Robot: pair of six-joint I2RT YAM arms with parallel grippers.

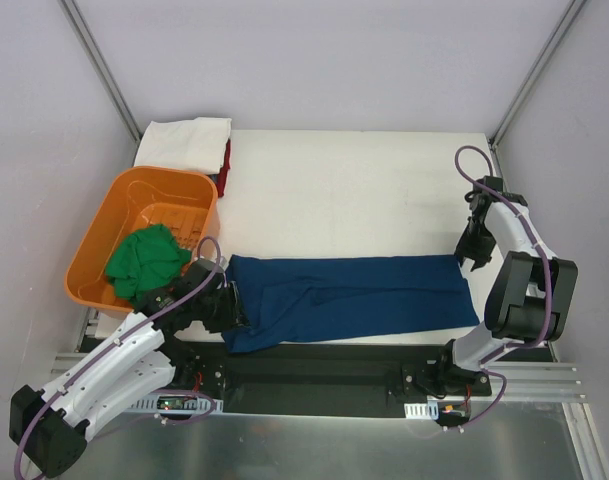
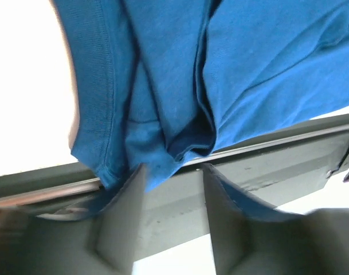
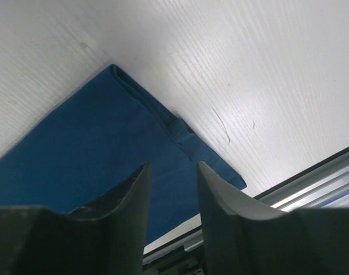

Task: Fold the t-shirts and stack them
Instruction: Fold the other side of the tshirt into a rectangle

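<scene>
The navy blue t-shirt (image 1: 354, 298) lies folded into a long strip along the table's near edge. Its left end bunches and hangs a little over the edge in the left wrist view (image 2: 163, 103). My left gripper (image 1: 234, 305) is at that left end, open, with the cloth's hem just beyond its tips (image 2: 174, 172). My right gripper (image 1: 471, 255) is open and empty just above the shirt's far right corner (image 3: 105, 143). A green t-shirt (image 1: 144, 260) lies crumpled in the orange tub (image 1: 99, 225). A folded white t-shirt (image 1: 184, 143) lies at the back left, with a red one (image 1: 227, 165) under it.
The white table top (image 1: 364, 190) stretches behind the blue shirt. A dark metal rail (image 1: 324, 370) runs along the near edge below the shirt and shows in the left wrist view (image 2: 266, 166). Frame posts stand at the back corners.
</scene>
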